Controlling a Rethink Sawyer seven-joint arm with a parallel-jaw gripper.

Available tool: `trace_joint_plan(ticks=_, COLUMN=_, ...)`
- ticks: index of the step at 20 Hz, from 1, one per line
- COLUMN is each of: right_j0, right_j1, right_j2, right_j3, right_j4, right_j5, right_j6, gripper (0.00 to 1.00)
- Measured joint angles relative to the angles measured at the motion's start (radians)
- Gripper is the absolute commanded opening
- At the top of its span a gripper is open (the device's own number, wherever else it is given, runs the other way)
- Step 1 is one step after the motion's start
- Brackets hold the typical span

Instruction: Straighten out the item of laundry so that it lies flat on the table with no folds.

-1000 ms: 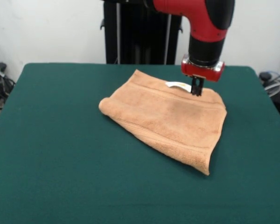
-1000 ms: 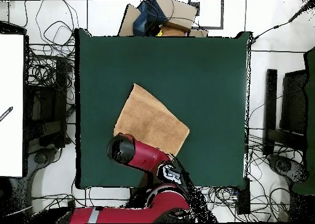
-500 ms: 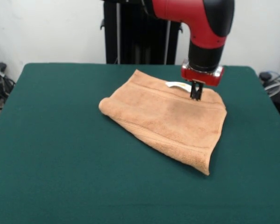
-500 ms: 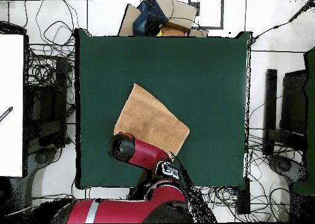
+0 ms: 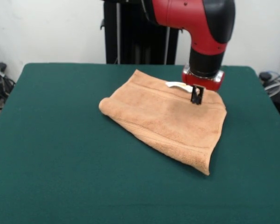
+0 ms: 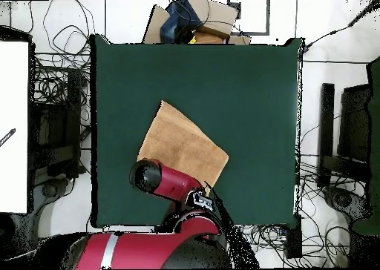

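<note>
On the table (image 5: 60, 154), the towel (image 5: 168, 116) lies folded; gripper (image 5: 196, 100) grip unclear, hidden overhead.

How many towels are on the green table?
1. The tan towel lies folded on the table, under the gripper. None seems hidden.

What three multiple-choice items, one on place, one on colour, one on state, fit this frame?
1. The gripper is over which part of the towel?
A. the edge with the white tag
B. the corner farthest from the tag
C. off the towel

2. The table top is:
A. tan
B. dark green
C. white

3. The towel lies:
A. spread out in one layer
B. rolled up
C. folded over itself

Key: 1 A, its tip sits beside the tag; 2 B, green surrounds the tan towel; 3 C, doubled edges show.
</note>
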Motion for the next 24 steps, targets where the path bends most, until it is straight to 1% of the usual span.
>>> trace_joint_plan(ticks=6, right_j0=0.021, right_j1=0.0, right_j2=-0.002, right_j3=0.0, right_j4=0.0, right_j5=0.0, right_j6=0.0, gripper=0.0)
trace_joint_plan(ticks=19, right_j0=0.117, right_j1=-0.039, right_j2=-0.001, right_j3=0.005, right_j4=0.0, right_j5=0.0, right_j6=0.0, gripper=0.0)
trace_joint_plan(ticks=24, right_j0=0.11, right_j1=-0.04, right_j2=-0.001, right_j3=0.009, right_j4=0.0, right_j5=-0.003, right_j6=0.0, gripper=0.0)
